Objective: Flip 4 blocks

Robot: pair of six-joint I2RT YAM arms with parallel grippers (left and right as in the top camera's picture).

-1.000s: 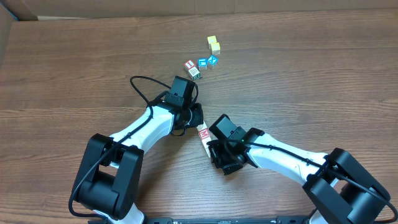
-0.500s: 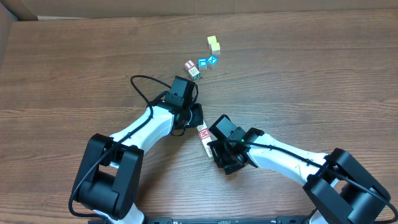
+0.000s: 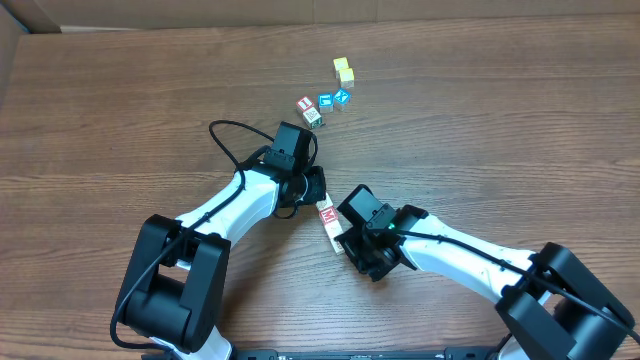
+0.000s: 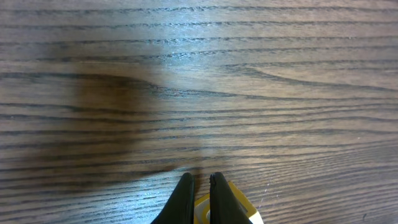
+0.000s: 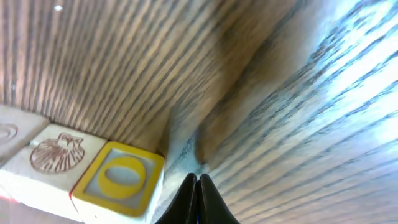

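Note:
Four blocks lie in a short row mid-table, the second from the far end [image 3: 326, 212] showing a red M. In the right wrist view the row ends with a yellow-ring block [image 5: 121, 177], then a shell-print block [image 5: 56, 152]. My right gripper [image 5: 196, 182] is shut and empty, its tips on the table just right of the yellow-ring block. My left gripper [image 4: 200, 182] is shut, low over the table, with a yellow-bordered block [image 4: 241, 202] showing right behind its fingers. Overhead, the left gripper [image 3: 314, 186] is at the row's far end and the right gripper [image 3: 347, 245] at its near end.
Further back lie a red-bordered block [image 3: 305, 103], a pale block [image 3: 313, 117] and two blue-printed blocks [image 3: 325, 102] [image 3: 341, 97]. Two plain yellow cubes [image 3: 344, 70] sit beyond them. A black cable [image 3: 230, 140] loops from the left arm.
My right arm has shifted slightly toward the near right. The left arm and the blocks have stayed where they were.

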